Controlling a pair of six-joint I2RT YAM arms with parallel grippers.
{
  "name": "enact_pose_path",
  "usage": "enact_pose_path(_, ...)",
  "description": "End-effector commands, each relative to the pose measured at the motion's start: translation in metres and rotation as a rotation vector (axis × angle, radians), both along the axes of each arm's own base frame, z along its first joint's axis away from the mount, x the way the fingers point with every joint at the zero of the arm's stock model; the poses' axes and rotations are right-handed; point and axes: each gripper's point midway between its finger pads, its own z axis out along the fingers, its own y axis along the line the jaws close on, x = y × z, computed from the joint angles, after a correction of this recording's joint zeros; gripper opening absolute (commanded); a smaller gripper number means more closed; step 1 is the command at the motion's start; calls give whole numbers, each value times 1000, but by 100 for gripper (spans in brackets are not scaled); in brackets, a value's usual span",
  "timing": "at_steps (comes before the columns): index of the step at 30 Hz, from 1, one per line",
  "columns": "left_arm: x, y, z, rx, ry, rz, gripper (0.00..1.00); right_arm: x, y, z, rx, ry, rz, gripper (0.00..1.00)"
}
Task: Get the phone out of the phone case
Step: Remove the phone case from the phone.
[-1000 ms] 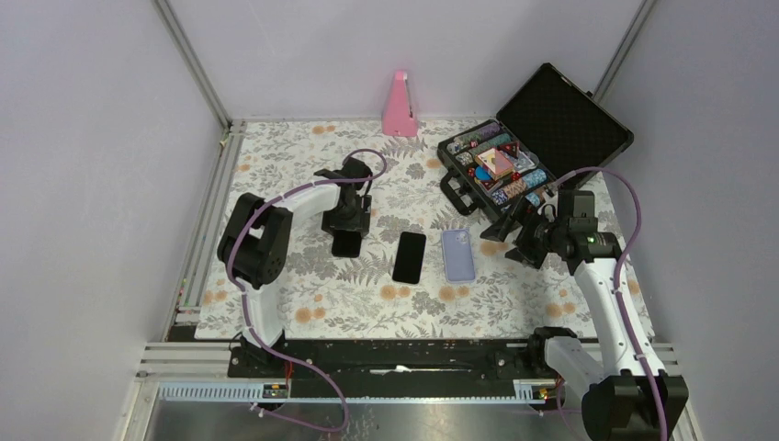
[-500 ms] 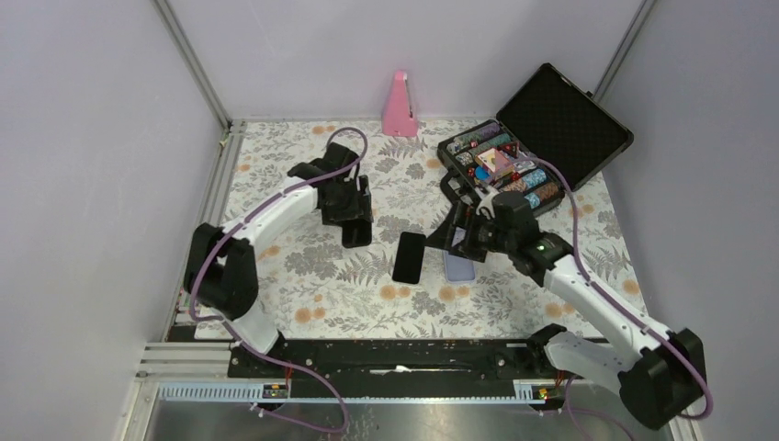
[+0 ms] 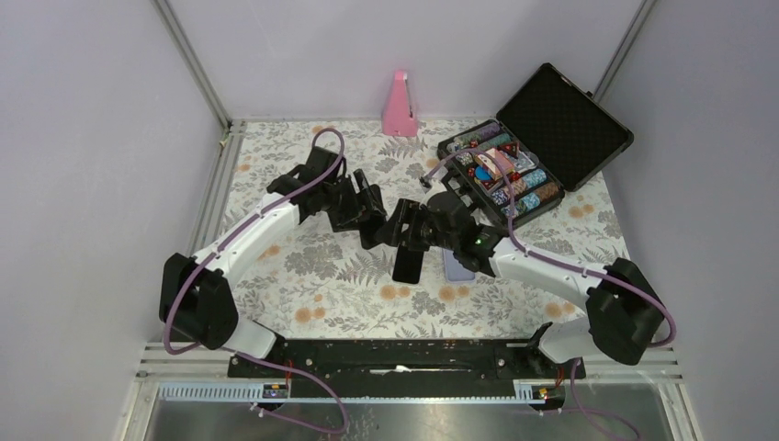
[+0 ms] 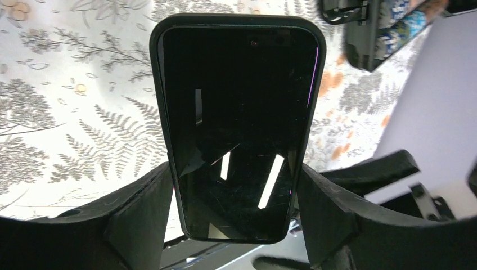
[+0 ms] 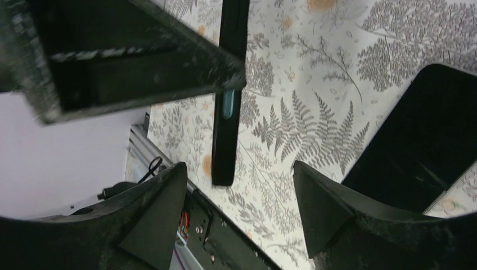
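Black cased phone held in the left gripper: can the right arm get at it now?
Probably yes. The right gripper is open and close beside the black cased phone, whose edge lines up between its fingers; nothing sits between them.

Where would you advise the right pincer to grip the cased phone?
On the cased phone, I'd grip the free end across front and back, coming from the right: the left pincer clamps its long edges, and it sits edge-on to the right pincer.

Robotics lab cell: pale lilac panel walls point(image 3: 83, 138), aluminium frame posts point(image 3: 188, 64), 2 arms point(image 3: 257, 225) on a rail point(image 3: 395, 354).
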Motion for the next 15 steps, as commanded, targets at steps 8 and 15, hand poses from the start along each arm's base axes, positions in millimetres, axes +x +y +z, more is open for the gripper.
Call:
enact_pose_path(8,3,-20,59,-205,-99,-8,26,40,31,34,87,-144,-49,25)
enact_pose_path(15,9,-12,84,-191,-231,-33,96,28,30,61,189,-174,-25,5)
